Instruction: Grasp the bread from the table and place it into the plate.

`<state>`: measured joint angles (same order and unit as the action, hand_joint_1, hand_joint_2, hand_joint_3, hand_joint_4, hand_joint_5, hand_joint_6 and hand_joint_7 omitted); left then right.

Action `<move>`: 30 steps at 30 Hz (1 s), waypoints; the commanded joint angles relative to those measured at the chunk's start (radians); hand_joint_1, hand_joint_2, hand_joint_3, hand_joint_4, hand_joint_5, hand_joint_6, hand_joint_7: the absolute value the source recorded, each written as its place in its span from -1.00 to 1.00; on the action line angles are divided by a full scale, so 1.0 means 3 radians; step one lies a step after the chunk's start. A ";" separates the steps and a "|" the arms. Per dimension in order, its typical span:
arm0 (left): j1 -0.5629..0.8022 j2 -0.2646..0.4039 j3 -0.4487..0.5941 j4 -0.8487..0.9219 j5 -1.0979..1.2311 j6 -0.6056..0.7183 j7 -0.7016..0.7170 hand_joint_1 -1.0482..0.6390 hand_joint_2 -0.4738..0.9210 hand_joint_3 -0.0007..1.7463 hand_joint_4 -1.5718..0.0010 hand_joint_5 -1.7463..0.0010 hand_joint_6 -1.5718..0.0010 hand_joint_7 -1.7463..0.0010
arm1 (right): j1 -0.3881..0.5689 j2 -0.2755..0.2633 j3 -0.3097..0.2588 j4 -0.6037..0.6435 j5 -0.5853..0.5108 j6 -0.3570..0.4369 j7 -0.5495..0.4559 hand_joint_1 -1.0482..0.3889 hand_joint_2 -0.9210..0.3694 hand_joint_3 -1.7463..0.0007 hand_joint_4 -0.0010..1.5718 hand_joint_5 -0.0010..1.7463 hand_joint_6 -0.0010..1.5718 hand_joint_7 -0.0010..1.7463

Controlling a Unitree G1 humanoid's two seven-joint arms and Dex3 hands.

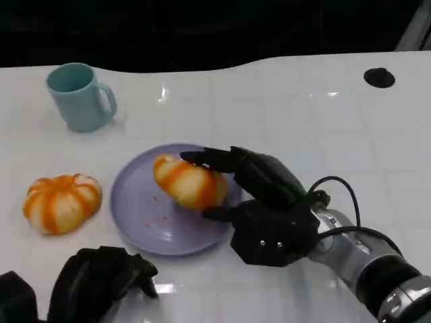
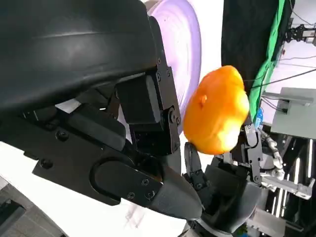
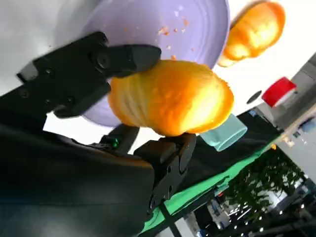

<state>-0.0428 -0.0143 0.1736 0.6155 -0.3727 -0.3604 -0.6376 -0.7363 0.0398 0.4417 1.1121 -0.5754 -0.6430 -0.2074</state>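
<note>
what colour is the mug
Light teal mug; clearest in the head view.

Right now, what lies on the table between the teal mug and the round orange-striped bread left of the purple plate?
Nothing: the head view shows bare white table between the teal mug and the round orange-striped bread.

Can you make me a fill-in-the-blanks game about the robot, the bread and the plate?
1. The right hand is letting go of a piece of bread on the ____ plate.
2. A second bread lies on the table beside the plate, on the same side as the robot's ____ hand.
3. The ____ mug stands upright on the table beyond the plate.
4. The left hand holds ____.

Missing words: purple; left; light blue; nothing
</note>
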 commanded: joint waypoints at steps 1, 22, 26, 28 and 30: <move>0.0051 0.0020 -0.0008 0.0030 0.0042 0.0046 0.0047 -0.97 0.78 -1.00 0.03 -0.90 -1.00 0.82 | -0.0091 -0.0043 0.0069 -0.0081 -0.0037 0.0054 0.0089 -0.24 -1.00 0.76 -1.00 -0.70 -0.72 -1.00; 0.0156 -0.0007 -0.0043 -0.0105 0.0028 0.0052 0.0041 -0.96 0.78 -1.00 0.01 -0.88 -1.00 0.84 | 0.0522 -0.0296 -0.0210 -0.0807 0.0505 -0.0416 0.0426 -0.30 -1.00 0.72 -0.90 -0.53 -0.64 -0.96; 0.0162 -0.0008 -0.0034 -0.0115 0.0025 0.0058 0.0057 -0.96 0.78 -1.00 0.02 -0.87 -1.00 0.84 | 0.0789 -0.0364 -0.0365 -0.1037 0.0792 -0.0628 0.0561 -0.19 -1.00 0.79 -0.73 -0.39 -0.46 -0.89; 0.0163 -0.0009 -0.0033 -0.0131 0.0022 0.0072 0.0063 -0.96 0.78 -1.00 0.02 -0.87 -1.00 0.83 | 0.0911 -0.0357 -0.0453 -0.1117 0.0983 -0.0726 0.0647 -0.15 -1.00 0.83 -0.66 -0.31 -0.37 -0.85; 0.0157 -0.0008 -0.0036 -0.0124 0.0032 0.0050 0.0057 -0.97 0.79 -0.99 0.01 -0.88 -1.00 0.82 | 0.1041 -0.0351 -0.0527 -0.1219 0.1209 -0.0790 0.0792 -0.13 -1.00 0.78 -0.57 -0.20 -0.27 -0.80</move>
<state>-0.0112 -0.0227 0.1601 0.5746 -0.3685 -0.3523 -0.6320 -0.4660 -0.0554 0.3167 0.7862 -0.2860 -0.8482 -0.0105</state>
